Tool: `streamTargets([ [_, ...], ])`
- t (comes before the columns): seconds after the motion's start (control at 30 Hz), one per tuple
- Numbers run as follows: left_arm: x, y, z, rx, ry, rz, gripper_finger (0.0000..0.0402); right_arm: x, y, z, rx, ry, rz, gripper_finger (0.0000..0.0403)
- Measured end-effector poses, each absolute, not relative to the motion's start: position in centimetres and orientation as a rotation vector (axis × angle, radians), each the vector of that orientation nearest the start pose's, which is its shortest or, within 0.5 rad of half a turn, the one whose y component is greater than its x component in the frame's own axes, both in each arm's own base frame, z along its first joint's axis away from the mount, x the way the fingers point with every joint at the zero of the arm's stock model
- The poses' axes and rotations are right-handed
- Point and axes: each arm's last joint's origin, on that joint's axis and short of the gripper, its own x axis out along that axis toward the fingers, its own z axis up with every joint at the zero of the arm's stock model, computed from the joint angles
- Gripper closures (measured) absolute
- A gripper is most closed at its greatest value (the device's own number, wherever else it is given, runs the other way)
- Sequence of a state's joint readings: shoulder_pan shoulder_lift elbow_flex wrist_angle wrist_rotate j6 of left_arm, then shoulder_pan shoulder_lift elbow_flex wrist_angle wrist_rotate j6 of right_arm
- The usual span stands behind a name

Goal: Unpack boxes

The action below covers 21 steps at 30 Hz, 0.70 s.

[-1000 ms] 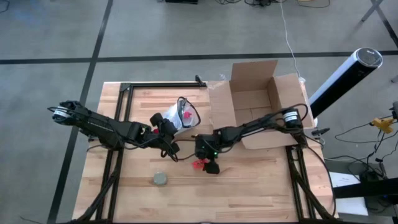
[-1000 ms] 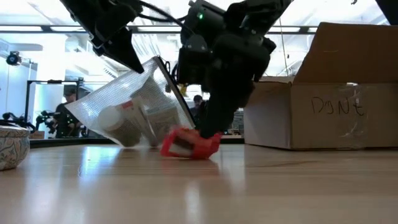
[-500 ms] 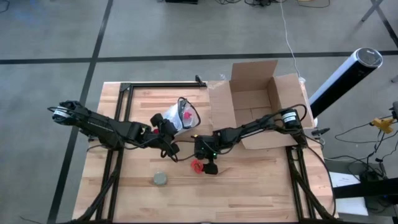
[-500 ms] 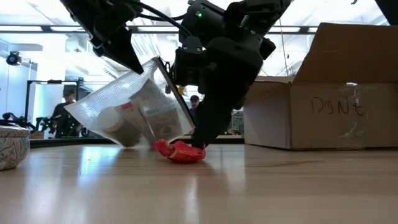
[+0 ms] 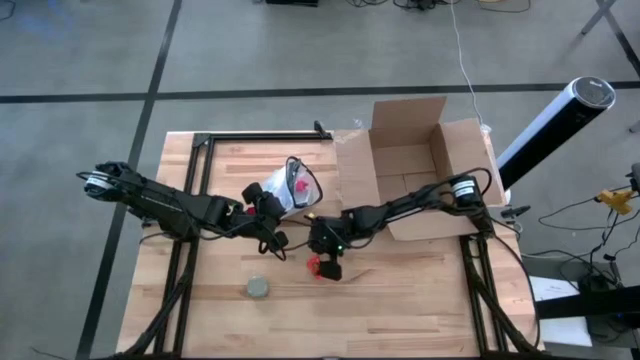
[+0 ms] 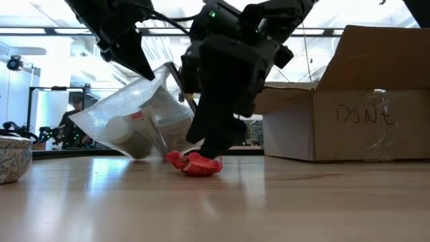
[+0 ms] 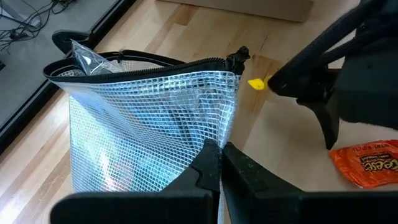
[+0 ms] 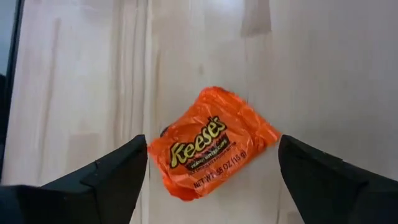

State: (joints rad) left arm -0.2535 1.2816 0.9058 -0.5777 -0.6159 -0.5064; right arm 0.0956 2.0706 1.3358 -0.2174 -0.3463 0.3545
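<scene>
The brown cardboard box [image 5: 420, 170] stands open at the table's far right, also in the low view [image 6: 349, 114]. My left gripper [image 5: 266, 203] is shut on a translucent mesh zip pouch [image 5: 298, 185] holding a white bottle [image 6: 124, 131] and other items. An orange Reese's packet [image 8: 211, 143] lies flat on the wood at mid table [image 5: 316, 266]. My right gripper [image 8: 211, 155] is open and points down over it, one finger on either side. My left gripper pinches the pouch's edge [image 7: 214, 140] between its two fingers, opposite the zipper [image 7: 155, 62]. The fingers [image 6: 134, 57] slant down from the table's left. The pouch hangs tilted below them, its lower end [image 6: 134, 153] close to the table. My right gripper's fingers [image 8: 118, 171] flank the packet; whether they touch it I cannot tell.
A small round patterned bowl [image 5: 258, 288] sits near the front left, also in the low view [image 6: 13, 158]. A black frame [image 5: 250, 137] lies along the far left of the table. A white and black cylinder [image 5: 555, 120] stands off the right edge. Bare wood lies in front.
The orange packet, propped up at my right gripper's fingers a second ago, has dropped flat onto the table. My right gripper has rolled about its own line and now stands over the packet. The left gripper and the pouch have kept still.
</scene>
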Motion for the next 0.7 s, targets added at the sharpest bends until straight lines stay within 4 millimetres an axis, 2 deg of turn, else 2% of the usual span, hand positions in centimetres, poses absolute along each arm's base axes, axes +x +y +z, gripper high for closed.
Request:
streamTargets([
  [0.13,24.4,-4.6,24.8,-0.066,0.753,0.537,0.0402,42.3,5.3,13.2,0.511,1.026,0.22,0.0054],
  [0.33,24.4,-4.6,24.8,-0.057,0.758,0.528,0.0402,42.8,6.0,13.0,0.526,1.013,0.227,0.0053],
  [0.7,24.4,-4.6,24.8,-0.047,0.761,0.523,0.0402,42.6,6.7,12.2,0.382,1.071,0.233,0.0071],
])
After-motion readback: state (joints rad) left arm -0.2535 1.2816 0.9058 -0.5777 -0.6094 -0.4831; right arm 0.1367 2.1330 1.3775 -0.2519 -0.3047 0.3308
